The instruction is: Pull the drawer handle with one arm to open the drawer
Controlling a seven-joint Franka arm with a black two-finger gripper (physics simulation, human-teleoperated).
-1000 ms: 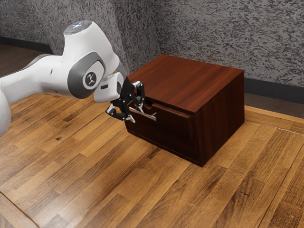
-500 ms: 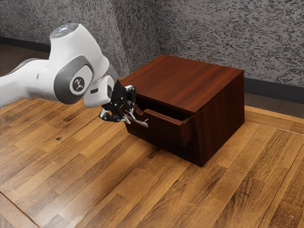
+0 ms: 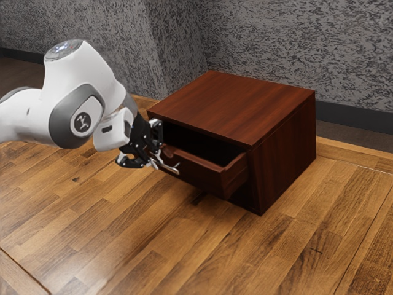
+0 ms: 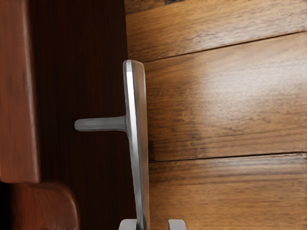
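A dark red-brown wooden cabinet stands on the wood floor. Its single drawer sticks out part-way toward the exterior view's left, with a dark gap showing above it. My black gripper is at the drawer's front, open around the thin metal drawer handle. In the wrist view the handle runs as a silver bar with one post joining it to the dark drawer front. Two grey fingertips sit either side of the bar's near end.
Wood plank floor spreads out in front of the cabinet and below my arm. A rough grey wall stands behind the cabinet. My white arm reaches in from the exterior view's left.
My gripper has drawn back toward the exterior view's left and slightly down, pulling the handle. The drawer has slid from nearly shut to well out of the cabinet.
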